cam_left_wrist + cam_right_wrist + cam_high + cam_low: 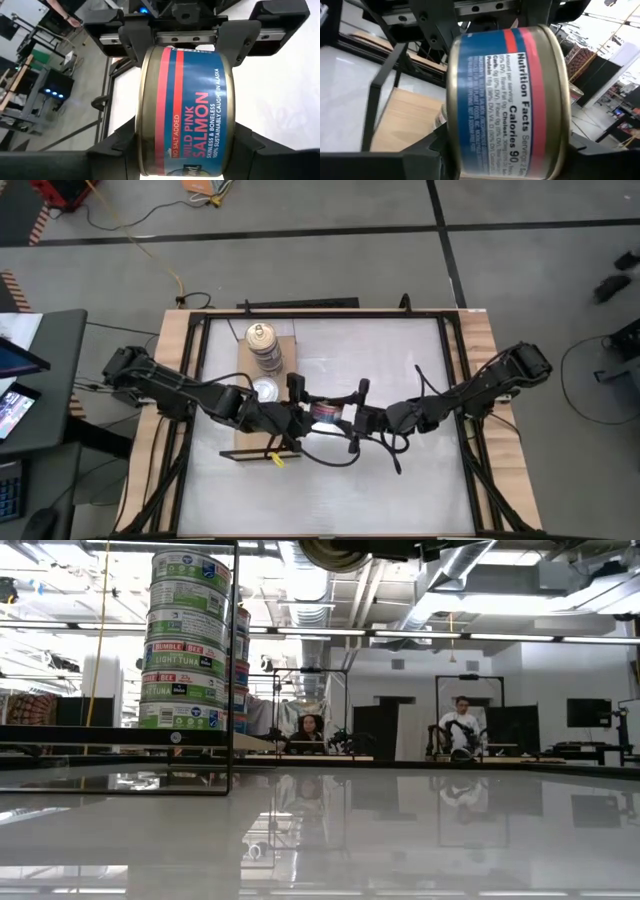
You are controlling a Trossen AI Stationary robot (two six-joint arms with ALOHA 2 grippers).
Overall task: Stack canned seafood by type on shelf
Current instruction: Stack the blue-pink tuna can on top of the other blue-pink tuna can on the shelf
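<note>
- High view: the left gripper (pixel 298 412) and the right gripper (pixel 352 418) meet over the middle of the white table (pixel 400 480), both touching one salmon tin (pixel 326 414) between them, just beside the near right edge of the shelf (pixel 240 450). A stack of tins (pixel 264 346) stands on the shelf's far end, and a second, silver-topped stack stands nearer.
- Low view: the tall stack of tuna tins shows at the left (pixel 187 640); parts of the grippers show at the top edge here. Two people (pixel 308 728) sit in the room behind.
- Left wrist view: the salmon tin (pixel 185 110) sits between this arm's dark fingers (pixel 100 160), clamped on it; the other gripper holds it from the far side.
- Right wrist view: the same tin (pixel 507 105) fills the view, gripped on both sides, with the tan shelf board (pixel 405 125) beyond.
</note>
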